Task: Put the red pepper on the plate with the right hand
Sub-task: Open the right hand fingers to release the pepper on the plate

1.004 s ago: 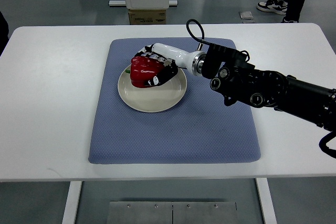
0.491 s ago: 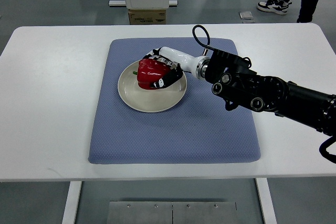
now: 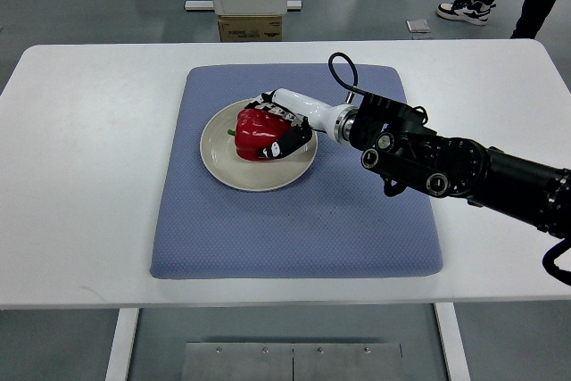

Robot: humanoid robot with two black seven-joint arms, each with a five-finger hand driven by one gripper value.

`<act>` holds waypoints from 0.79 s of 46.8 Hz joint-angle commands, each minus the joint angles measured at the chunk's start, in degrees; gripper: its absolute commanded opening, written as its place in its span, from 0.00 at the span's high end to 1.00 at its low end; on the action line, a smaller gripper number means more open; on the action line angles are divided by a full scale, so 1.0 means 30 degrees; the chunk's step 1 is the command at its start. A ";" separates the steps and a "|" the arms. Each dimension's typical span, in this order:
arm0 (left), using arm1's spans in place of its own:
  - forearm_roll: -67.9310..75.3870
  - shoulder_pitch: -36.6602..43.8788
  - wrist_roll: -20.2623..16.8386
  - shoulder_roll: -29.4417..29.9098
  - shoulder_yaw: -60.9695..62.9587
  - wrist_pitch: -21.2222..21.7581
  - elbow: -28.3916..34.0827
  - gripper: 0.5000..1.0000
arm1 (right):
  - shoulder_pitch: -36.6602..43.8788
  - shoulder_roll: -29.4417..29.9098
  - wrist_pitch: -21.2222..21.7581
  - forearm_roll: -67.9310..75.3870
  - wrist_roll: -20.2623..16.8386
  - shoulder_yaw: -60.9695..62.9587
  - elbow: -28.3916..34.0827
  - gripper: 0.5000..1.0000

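The red pepper (image 3: pixel 257 133) sat over the cream plate (image 3: pixel 234 167), slightly above and left of the frame's centre, with the right robot hand (image 3: pixel 284 131) wrapped around its right side. The fingers (image 3: pixel 278 147) were curled closed on the pepper, gripping from the side so that the fruit could be lowered onto the dish without the palm striking the rim. The plate lay on a blue mat (image 3: pixel 294 220) spread across the white tabletop (image 3: pixel 80 167), probably to cushion it and keep it from sliding.

Whether the pepper's underside already touched the plate could not be made out, since the fruit and hand hid the contact. The far side of the hand was also concealed behind the pepper. The dark forearm ran off the right edge of the frame. No left arm showed anywhere.
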 commanded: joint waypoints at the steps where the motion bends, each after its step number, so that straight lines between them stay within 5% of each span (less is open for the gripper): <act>1: -0.0016 0.0000 -0.0001 0.0000 0.0000 0.0000 0.0000 0.00 | 0.0029 0.0000 -0.0025 0.0009 -0.0002 0.0002 -0.0003 0.26; 5: 0.0013 0.0000 -0.0001 0.0000 0.0000 0.0000 0.0000 0.00 | 0.0058 0.0000 0.0004 0.0185 -0.0002 0.0002 -0.0003 0.08; 8: 0.0013 0.0000 -0.0001 0.0000 0.0000 0.0000 0.0000 0.00 | 0.0058 0.0000 0.0004 0.0214 -0.0002 0.0002 -0.0003 0.03; 32: 0.0013 0.0000 -0.0001 0.0000 0.0000 0.0000 0.0000 0.00 | 0.0439 0.0000 0.0033 0.1122 0.0027 0.0528 0.0407 0.00; 37: 0.0013 0.0000 -0.0001 0.0000 0.0000 0.0000 0.0000 0.00 | 0.0498 -0.1344 0.0062 0.1269 0.0027 0.1172 0.0817 0.01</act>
